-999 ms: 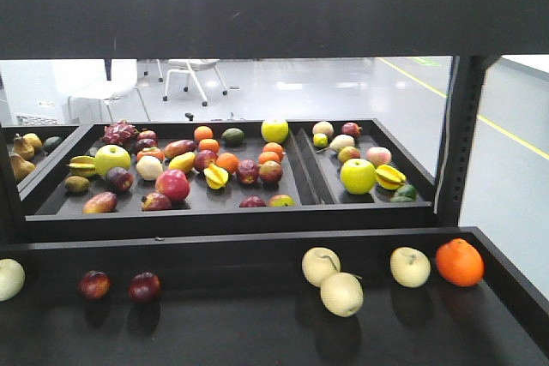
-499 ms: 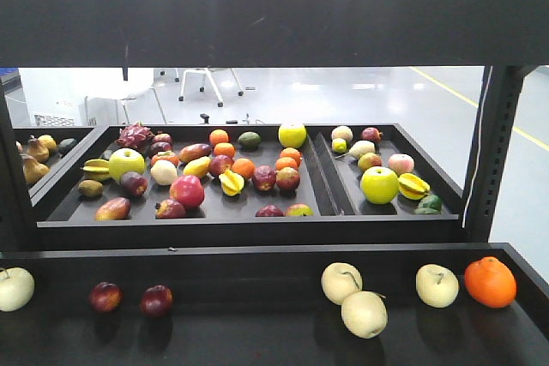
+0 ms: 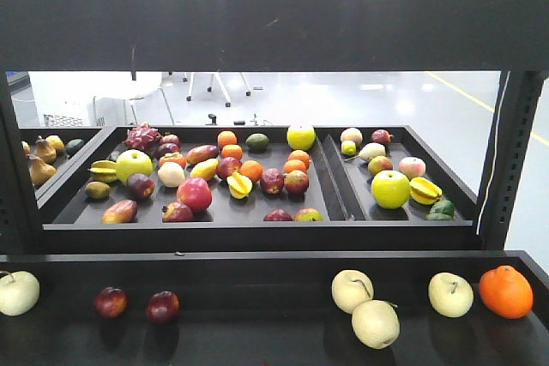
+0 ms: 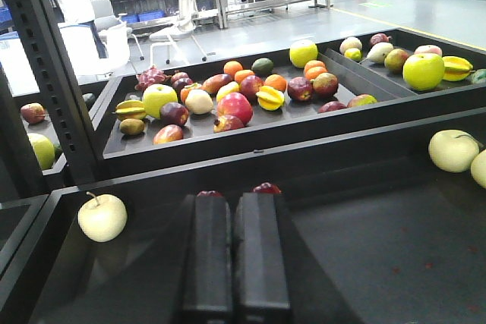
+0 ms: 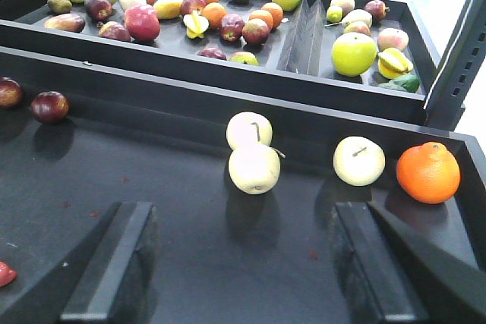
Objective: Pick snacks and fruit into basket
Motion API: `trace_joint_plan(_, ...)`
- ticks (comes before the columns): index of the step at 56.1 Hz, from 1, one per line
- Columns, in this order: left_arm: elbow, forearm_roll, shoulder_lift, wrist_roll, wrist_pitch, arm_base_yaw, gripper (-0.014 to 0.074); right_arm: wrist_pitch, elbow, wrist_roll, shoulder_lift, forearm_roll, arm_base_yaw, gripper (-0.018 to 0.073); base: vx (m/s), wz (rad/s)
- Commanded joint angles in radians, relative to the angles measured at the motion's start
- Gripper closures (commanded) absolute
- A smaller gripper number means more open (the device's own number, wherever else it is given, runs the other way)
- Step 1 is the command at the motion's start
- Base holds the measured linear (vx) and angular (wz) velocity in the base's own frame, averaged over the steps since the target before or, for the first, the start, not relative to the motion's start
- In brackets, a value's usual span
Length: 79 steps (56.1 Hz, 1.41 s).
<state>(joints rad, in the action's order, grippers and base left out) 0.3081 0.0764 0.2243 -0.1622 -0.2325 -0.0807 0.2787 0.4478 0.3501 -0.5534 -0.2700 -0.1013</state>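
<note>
my left fingers [image 4: 232,263] are pressed together on nothing, two red fruits [image 4: 266,187] just past them at 12 o'clock. my right fingers [image 5: 243,263] gape wide, empty; pale fruits [image 5: 253,153] at 12 o'clock, an orange [image 5: 427,172] at 2, all on the shelf [image 5: 152,187].

Front view faces the shelf [image 3: 274,15]; both wrist views look closer across its lower tray [image 3: 240,340]

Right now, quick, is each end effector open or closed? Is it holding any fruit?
Left end effector: closed, holding nothing.
Right end effector: open, holding nothing.
</note>
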Motion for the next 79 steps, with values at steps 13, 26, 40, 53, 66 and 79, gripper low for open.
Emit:
trace_joint_plan(13, 0.028, 0.004, 0.009, 0.007, 0.078, 0.003, 0.0516, -0.077, 0.031, 0.009, 0.0, -0.001, 0.007, 0.0027, 0.0, 0.0)
trace_joint_plan(26, 0.028, 0.004, 0.009, 0.007, 0.078, 0.003, 0.0516, -0.077, 0.031, 0.009, 0.0, -0.001, 0.007, 0.0027, 0.0, 0.0)
trace_joint_plan(40, 0.028, 0.004, 0.009, 0.007, 0.086, 0.003, 0.0516, -0.085, 0.031, 0.009, 0.0, -0.006, 0.007, 0.0027, 0.0, 0.0)
trace_joint_plan(53, 0.028, 0.004, 0.009, 0.007, 0.086, 0.003, 0.0516, -0.087, 0.031, 0.009, 0.0, -0.03, 0.007, 0.0027, 0.0, 0.0)
trace_joint_plan(66, 0.028, 0.004, 0.009, 0.007, 0.086, 0.003, 0.0516, -0.111, 0.031, 0.009, 0.0, -0.03, 0.007, 0.0027, 0.0, 0.0)
trace_joint_plan(79, 0.028, 0.003, 0.01, -0.041, 0.064, 0.003, 0.0429, -0.108, 0.031, 0.005, -0.018, -0.026, 0.007, -0.0001, 0.0, 0.0)
